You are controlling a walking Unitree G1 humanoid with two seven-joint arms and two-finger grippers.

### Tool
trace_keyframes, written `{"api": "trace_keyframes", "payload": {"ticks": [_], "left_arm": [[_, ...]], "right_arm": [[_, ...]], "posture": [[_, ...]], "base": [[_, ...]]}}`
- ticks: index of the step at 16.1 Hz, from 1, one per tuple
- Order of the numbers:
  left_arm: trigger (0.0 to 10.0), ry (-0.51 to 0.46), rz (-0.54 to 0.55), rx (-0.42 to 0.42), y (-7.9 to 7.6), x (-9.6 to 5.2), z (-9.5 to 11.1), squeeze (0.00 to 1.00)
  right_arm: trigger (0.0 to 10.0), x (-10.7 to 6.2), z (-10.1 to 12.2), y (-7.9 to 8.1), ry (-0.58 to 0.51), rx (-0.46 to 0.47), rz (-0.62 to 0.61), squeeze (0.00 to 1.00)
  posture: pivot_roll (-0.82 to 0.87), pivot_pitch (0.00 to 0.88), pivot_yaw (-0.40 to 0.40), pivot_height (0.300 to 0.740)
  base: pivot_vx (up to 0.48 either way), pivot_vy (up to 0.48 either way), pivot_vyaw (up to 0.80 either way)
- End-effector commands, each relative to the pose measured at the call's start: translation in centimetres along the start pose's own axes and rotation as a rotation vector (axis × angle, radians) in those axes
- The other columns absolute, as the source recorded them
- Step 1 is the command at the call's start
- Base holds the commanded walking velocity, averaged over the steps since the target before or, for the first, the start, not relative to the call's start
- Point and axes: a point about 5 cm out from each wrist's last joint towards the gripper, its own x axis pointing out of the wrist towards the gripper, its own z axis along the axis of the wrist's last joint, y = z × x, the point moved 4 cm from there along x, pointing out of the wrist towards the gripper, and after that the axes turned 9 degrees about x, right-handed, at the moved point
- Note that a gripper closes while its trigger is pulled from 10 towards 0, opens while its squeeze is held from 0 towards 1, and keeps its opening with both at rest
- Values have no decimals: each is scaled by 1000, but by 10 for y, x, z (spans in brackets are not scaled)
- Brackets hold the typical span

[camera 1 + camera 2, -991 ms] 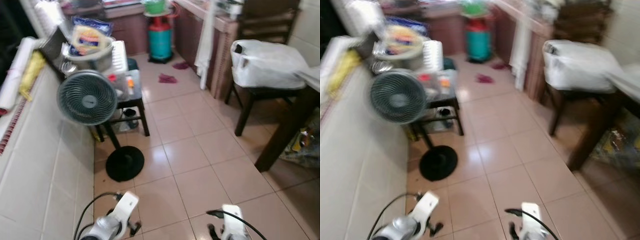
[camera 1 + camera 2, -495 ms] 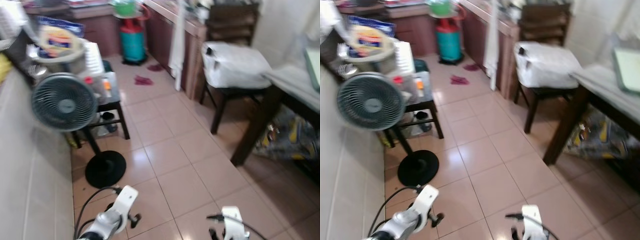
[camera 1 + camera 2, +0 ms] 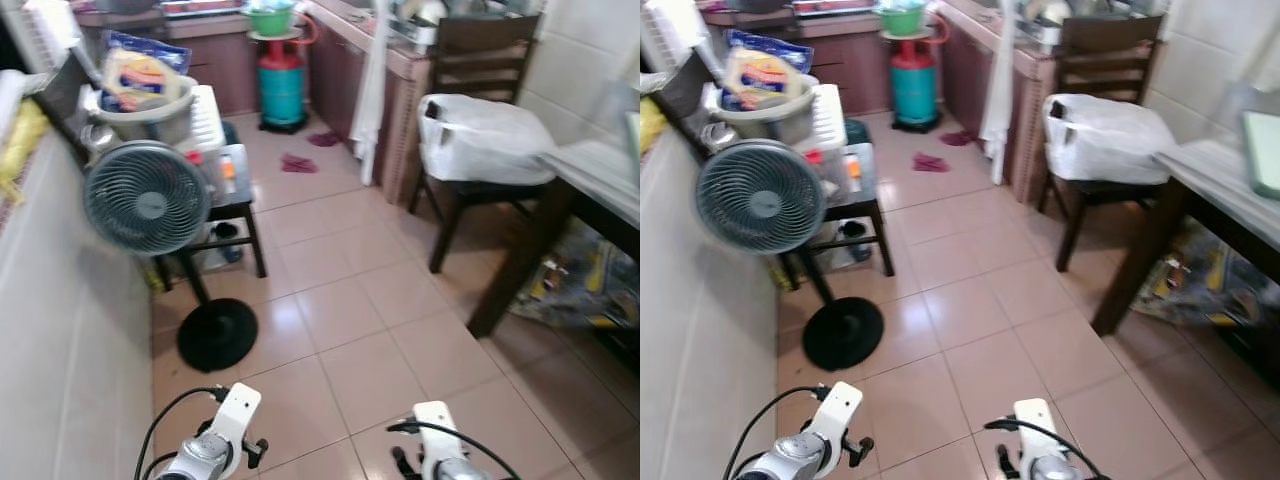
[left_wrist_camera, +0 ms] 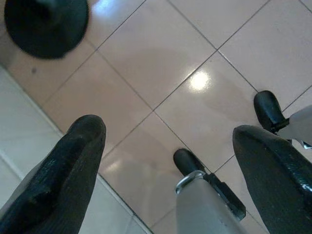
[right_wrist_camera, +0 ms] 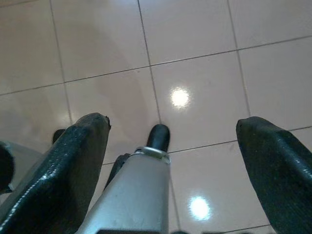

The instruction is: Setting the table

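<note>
A dark wooden dining table [image 3: 1215, 185] stands at the right edge, with a pale green flat thing [image 3: 1264, 150] lying on its top. A dark chair [image 3: 480, 70] beside it carries a white plastic bag [image 3: 480, 140]. Both arms hang low over the tiled floor, the left arm [image 3: 222, 445] and the right arm [image 3: 437, 462]. In the left wrist view my left gripper [image 4: 170, 161] is open with only floor tiles between its fingers [image 4: 73, 165]. My right gripper [image 5: 170, 146] is open too and holds nothing; its fingers [image 5: 73, 161] frame bare tile.
A standing fan [image 3: 146, 198] with a round black base [image 3: 217, 334] is at the left, by a small black table [image 3: 230, 200] piled with a basin and containers. A teal gas cylinder [image 3: 283, 88] and cabinets stand at the back. Bags [image 3: 585, 285] lie under the dining table.
The whole picture has swung from side to side, so the camera moved: more of the dining table came into view on the right. Both arms still hang low with open grippers.
</note>
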Motion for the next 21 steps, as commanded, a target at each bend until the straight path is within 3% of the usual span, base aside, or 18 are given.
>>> {"api": "trace_keyframes", "payload": {"ticks": [1,21], "left_arm": [[10000,1,4,25,2,0,2,0],[10000,1,-11,83,8,-3,-6,0]], "right_arm": [[10000,-2,-1,-12,3,-7,-12,0],[10000,-1,-5,-6,11,21,-30,0]], "posture": [[-78,0,17,740],[-96,0,47,740]], "base": [[0,0,-719],[0,0,-744]]}}
